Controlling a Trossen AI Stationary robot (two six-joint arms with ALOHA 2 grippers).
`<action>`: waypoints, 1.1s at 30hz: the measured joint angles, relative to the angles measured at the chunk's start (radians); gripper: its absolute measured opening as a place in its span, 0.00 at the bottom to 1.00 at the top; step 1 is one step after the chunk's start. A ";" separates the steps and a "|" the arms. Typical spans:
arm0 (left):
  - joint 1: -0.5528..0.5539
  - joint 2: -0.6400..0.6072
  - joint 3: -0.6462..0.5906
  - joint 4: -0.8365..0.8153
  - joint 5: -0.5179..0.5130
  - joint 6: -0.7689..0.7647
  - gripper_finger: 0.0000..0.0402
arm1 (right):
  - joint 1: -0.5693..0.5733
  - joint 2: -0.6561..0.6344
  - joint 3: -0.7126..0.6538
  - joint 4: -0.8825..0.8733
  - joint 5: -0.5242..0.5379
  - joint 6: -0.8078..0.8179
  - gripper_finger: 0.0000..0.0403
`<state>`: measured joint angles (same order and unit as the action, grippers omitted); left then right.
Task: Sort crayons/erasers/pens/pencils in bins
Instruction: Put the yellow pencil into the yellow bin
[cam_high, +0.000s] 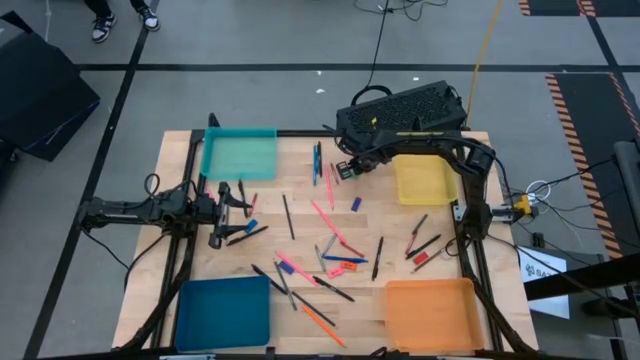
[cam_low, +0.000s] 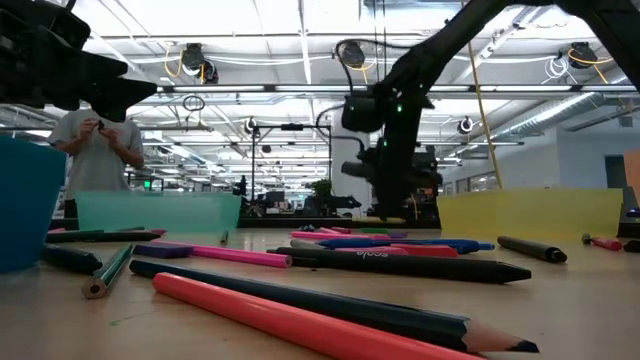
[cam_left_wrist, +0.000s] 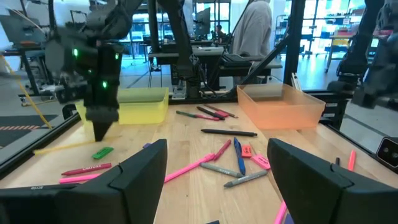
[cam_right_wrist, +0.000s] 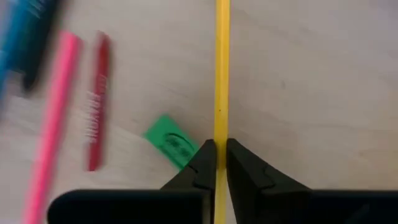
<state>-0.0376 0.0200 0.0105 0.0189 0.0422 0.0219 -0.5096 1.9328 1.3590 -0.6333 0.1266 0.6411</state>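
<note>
The table (cam_high: 300, 215) is pale wood with a visible grain and a smooth, matt finish, framed by dark metal rails (cam_high: 470, 250). The four bins look like translucent plastic: the teal bin (cam_high: 239, 155) and yellow bin (cam_high: 424, 178) have a soft frosted sheen, as do the dark blue bin (cam_high: 223, 312) and orange bin (cam_high: 431, 315). The right gripper (cam_right_wrist: 216, 163) has matt black, hard-looking fingers (cam_right_wrist: 242, 168) pinched on a thin yellow pencil (cam_right_wrist: 221, 74) with a smooth painted coat. The green eraser (cam_right_wrist: 171, 141) looks dull and rubbery. The left gripper (cam_left_wrist: 217, 180) shows matt black fingers (cam_left_wrist: 143, 171). A red pencil (cam_low: 300, 325) in the low view has a satin lacquer.
</note>
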 joint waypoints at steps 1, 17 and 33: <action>0.000 0.000 0.000 0.000 0.000 0.000 0.69 | 0.002 -0.016 0.001 0.000 0.005 0.000 0.04; 0.000 0.000 0.000 0.000 0.000 0.000 0.69 | 0.013 -0.390 0.003 -0.348 0.188 0.055 0.04; 0.000 0.000 0.000 0.000 0.000 0.000 0.69 | -0.173 -0.627 -0.395 -0.373 0.192 0.123 0.04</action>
<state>-0.0376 0.0204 0.0105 0.0185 0.0425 0.0219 -0.6827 1.3057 0.9639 -1.0059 0.3184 0.7644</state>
